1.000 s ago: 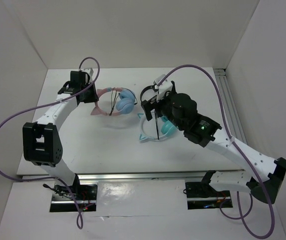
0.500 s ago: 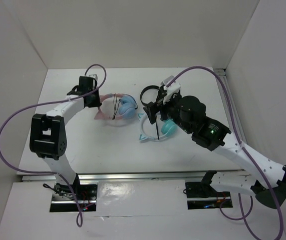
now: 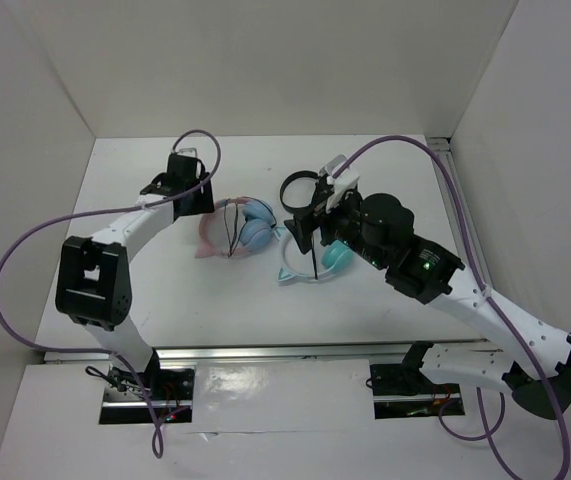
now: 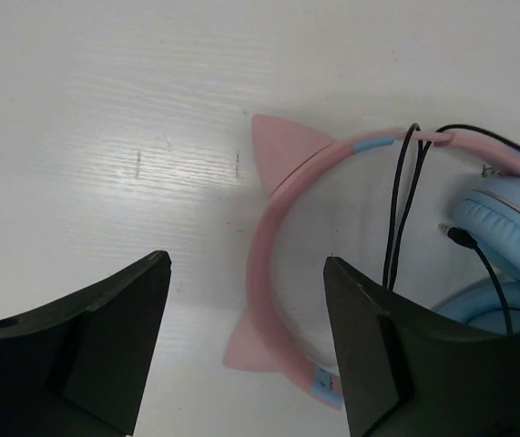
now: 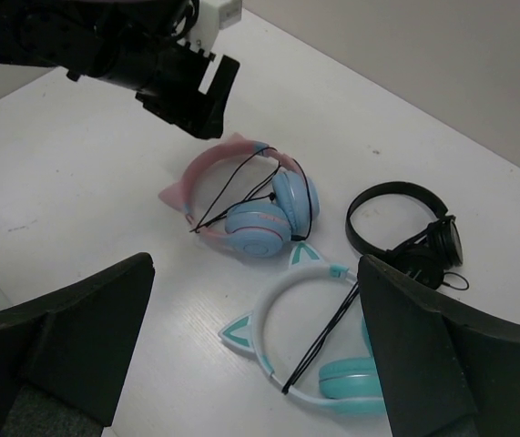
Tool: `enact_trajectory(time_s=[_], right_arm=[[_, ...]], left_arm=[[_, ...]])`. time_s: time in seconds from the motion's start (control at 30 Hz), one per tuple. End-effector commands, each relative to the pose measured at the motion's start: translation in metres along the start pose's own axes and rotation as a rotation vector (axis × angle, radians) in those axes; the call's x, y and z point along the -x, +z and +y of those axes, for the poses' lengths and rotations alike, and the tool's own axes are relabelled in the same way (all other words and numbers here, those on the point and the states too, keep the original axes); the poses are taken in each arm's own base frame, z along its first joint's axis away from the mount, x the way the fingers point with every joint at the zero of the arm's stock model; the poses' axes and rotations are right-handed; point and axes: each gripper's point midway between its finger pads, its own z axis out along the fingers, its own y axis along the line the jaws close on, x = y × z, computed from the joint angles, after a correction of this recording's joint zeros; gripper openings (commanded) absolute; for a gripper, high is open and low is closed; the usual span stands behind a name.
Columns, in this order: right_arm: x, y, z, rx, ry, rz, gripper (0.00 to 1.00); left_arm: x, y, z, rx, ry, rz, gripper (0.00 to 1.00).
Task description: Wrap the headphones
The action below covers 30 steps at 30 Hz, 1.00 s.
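The white worktop carries three headsets, and both arms reach over it from the near edge. The right hand hovers over the middle with its fingers spread as wide as they go and nothing in them. The left hand hangs just above the pink band, its fingers parted. The left wrist view shows only the worktop and the band between them, so it grips nothing.

The headphones lie flat near the middle of the worktop, a little toward the left edge. The white-and-teal cat-ear headphones lie just beside them on the right. The smaller black headphones lie farther toward the far edge.

The pink headband arcs with its ears pointing at the left edge. The light blue ear cups rest folded together on its right. The thin black cable already crosses the band's opening in two close strands and hooks over the band at the top. Its plug lies loose beside a cup.

The wrap looks partly done, with the loose tail left to deal with. To do this well, one hand should probably pin the band so the light frame cannot slide. The other should pinch the cable close to the plug, not the plug itself. It should then lay each new turn snug against the strands already there, keeping a gentle pull so nothing slips off the band. The teal set's own black cable runs nearby, so the pinch must land on the correct strand.
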Motion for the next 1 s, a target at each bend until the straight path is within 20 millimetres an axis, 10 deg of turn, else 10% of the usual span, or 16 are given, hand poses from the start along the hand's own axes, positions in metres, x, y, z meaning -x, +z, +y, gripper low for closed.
enact_trajectory(time_s=[0.0, 0.3, 0.73, 0.97], right_arm=[[0.018, -0.012, 0.007, 0.035, 0.016, -0.042, 1.0], [0.022, -0.038, -0.053, -0.339, 0.182, 0.015, 1.0], [0.037, -0.15, -0.093, -0.461, 0.264, -0.022, 1.0], [0.036, -0.194, -0.11, -0.521, 0.304, -0.068, 1.0]], left_arm=[[0.038, -0.036, 0.009, 0.039, -0.044, -0.138, 0.81], [0.077, -0.154, -0.014, -0.104, -0.12, -0.212, 1.0], [0.039, -0.402, 0.074, -0.195, -0.252, -0.674, 1.0], [0.019, -0.443, 0.095, -0.19, -0.268, -0.782, 1.0]])
